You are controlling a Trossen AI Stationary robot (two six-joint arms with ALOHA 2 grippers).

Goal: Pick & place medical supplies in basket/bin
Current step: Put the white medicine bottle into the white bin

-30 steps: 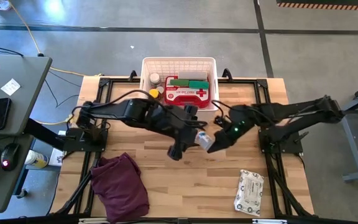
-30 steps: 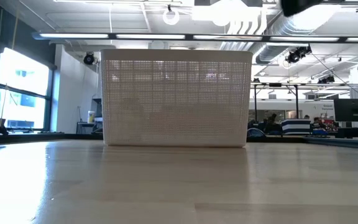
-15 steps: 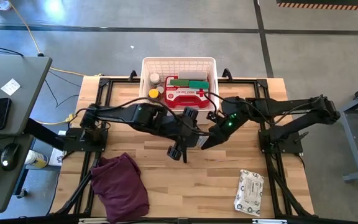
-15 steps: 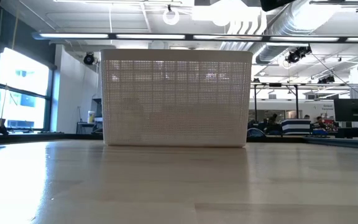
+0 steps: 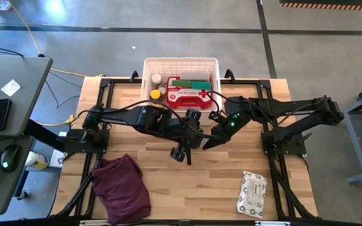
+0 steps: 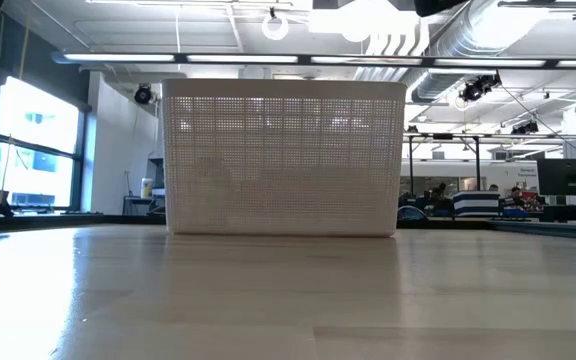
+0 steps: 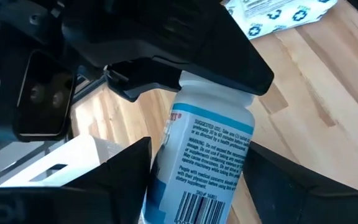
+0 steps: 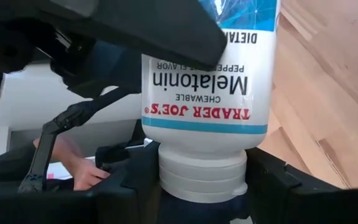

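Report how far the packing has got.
Done: the red case, a green roll and small bottles lie in the basket. In hand: a white bottle sits between both grippers over mid-table, the right gripper at its cap and the left gripper around its body, apparently a handover. Left: that bottle and the wipes pack near the table's front right.

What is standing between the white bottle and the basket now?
Nothing visible on the table. The white bottle is held between both grippers, left gripper and right gripper, just in front of the basket, above the bare wood.
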